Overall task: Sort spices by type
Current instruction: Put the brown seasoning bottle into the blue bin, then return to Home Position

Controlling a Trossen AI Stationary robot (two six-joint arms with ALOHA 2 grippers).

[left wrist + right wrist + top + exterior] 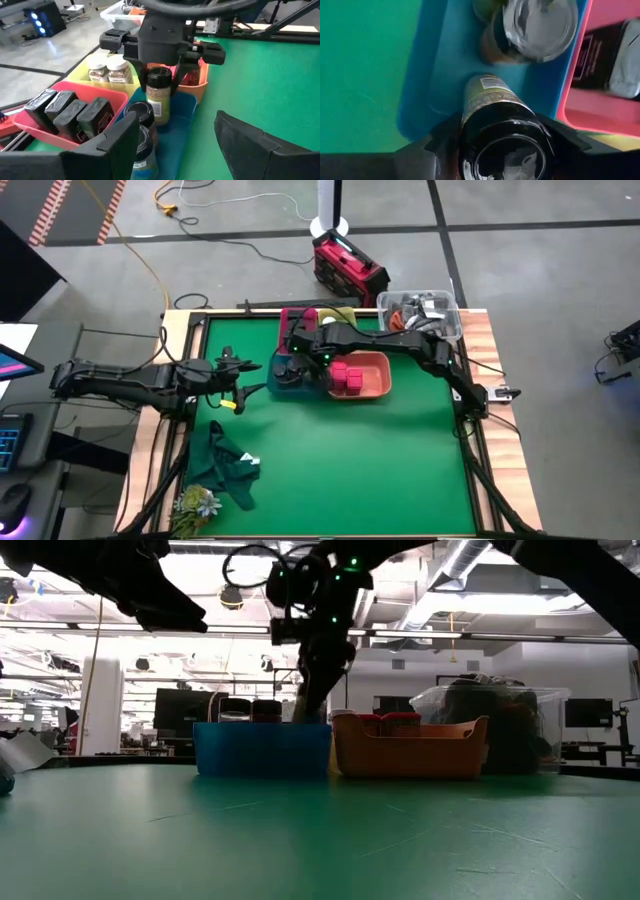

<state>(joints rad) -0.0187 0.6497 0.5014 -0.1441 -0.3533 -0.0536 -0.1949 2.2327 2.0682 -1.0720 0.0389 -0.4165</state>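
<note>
Green table (360, 460): trays (365, 375), cloth (228, 468)

Blue tray (262, 749) wall hides jars in low view; dark tins' (70, 111) labels unreadable.

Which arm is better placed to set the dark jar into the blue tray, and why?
The right. Its hand already grips the dark jar upright directly over the blue tray. The left hand is open and empty, off to the tray's side over the mat.

Bright even overhead light; low view backlit, arms silhouetted; right wrist foreground blurred, lid glare
</note>
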